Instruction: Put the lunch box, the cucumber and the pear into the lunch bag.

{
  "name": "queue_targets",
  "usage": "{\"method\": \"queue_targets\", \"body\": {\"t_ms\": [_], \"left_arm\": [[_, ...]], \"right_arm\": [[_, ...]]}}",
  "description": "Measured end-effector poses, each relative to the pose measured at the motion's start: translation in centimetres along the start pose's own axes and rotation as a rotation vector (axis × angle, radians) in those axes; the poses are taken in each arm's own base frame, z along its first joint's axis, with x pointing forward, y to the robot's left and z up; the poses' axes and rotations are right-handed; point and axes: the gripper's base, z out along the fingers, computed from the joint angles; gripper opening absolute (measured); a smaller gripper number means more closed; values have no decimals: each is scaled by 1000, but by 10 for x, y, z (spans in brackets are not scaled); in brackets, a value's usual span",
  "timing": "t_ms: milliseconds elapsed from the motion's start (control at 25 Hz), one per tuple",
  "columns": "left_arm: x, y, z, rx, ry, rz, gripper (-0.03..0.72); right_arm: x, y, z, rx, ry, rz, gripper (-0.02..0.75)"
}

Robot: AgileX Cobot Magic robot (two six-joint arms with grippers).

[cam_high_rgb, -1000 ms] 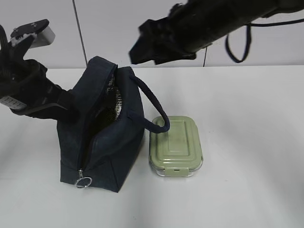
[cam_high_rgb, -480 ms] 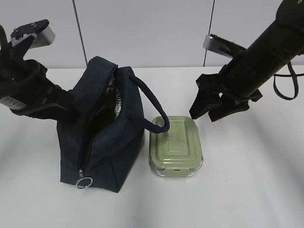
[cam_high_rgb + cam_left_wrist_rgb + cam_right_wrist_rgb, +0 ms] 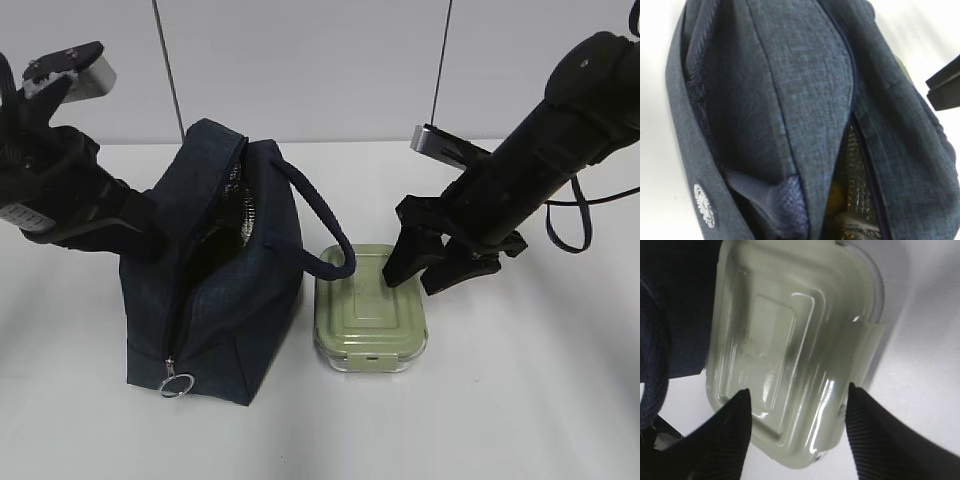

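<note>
The navy lunch bag [image 3: 215, 300] stands open at the left, silvery lining [image 3: 240, 215] showing. My left gripper [image 3: 135, 222] is pressed to its left wall and holds the fabric; its fingers are hidden by cloth in the left wrist view, where the bag [image 3: 790, 100] fills the frame. A yellow patch of the pear [image 3: 834, 196] shows inside. The cucumber is hidden. The sage-green lunch box [image 3: 365, 315] lies right of the bag. My right gripper [image 3: 415, 280] is open just above its far right end; the jaws [image 3: 799, 390] straddle the lunch box's [image 3: 790, 335] end.
The bag's padded handle [image 3: 325, 225] loops over onto the lunch box's far-left corner. A metal ring pull [image 3: 177, 384] hangs at the bag's front end. White table [image 3: 520, 400] extends right and front. A white wall stands behind.
My right arm has swung from high at the back down and right to just above the lunch box, jaws open. The left arm and the bag have not moved.
</note>
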Motion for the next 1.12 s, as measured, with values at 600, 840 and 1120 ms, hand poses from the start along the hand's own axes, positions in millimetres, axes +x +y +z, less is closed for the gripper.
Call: {"method": "queue_targets", "body": {"t_ms": [600,840,1120], "left_arm": [[0,0,0,2,5,0,1],[0,0,0,2,5,0,1],[1,0,0,3,6,0,1]], "right_arm": [[33,-43,16,-212,-156,120,550],[28,-42,18,-264,-229,111,550],[28,-47,27,-273,-227,119,550]]}}
